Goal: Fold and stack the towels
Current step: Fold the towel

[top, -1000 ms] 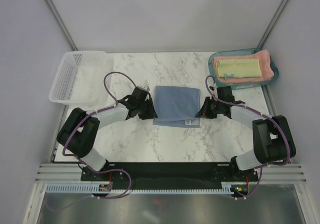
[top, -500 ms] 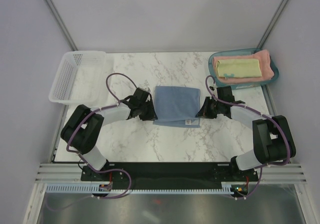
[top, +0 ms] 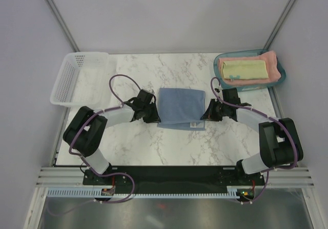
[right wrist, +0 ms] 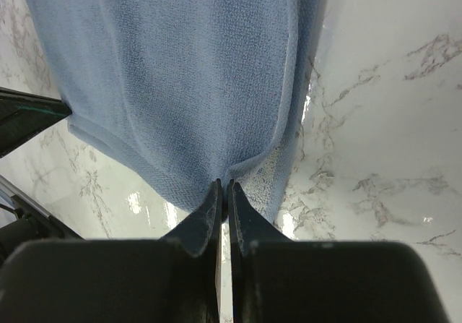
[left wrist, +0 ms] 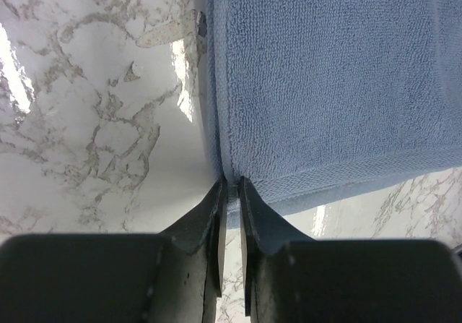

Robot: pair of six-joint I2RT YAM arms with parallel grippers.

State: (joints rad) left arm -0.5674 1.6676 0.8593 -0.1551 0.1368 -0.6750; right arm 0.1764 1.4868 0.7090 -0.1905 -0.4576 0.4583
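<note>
The grey-blue towel (top: pixel 180 107) lies folded on the marble table (top: pixel 154 147) between my two grippers. My left gripper (top: pixel 155 117) is closing on the towel's left edge near its front corner; the left wrist view shows its jaws (left wrist: pixel 230 187) nearly shut at the hem of the towel (left wrist: pixel 332 77). My right gripper (top: pixel 205 115) is shut on the right edge; the right wrist view shows its jaws (right wrist: pixel 224 186) nipping the towel (right wrist: pixel 173 70). The salmon-pink towel (top: pixel 274 65) lies folded in the teal tray, with the pale-yellow towel (top: pixel 246 69) folded on top.
A white mesh basket (top: pixel 77 78) stands at the back left. The teal tray (top: pixel 223 59) stands at the back right. Grey walls close in the table on three sides.
The left arm's elbow has shifted slightly to the right. The left gripper is closing on the towel's left edge, the right gripper stays shut on the right edge, and the towel has not visibly moved.
</note>
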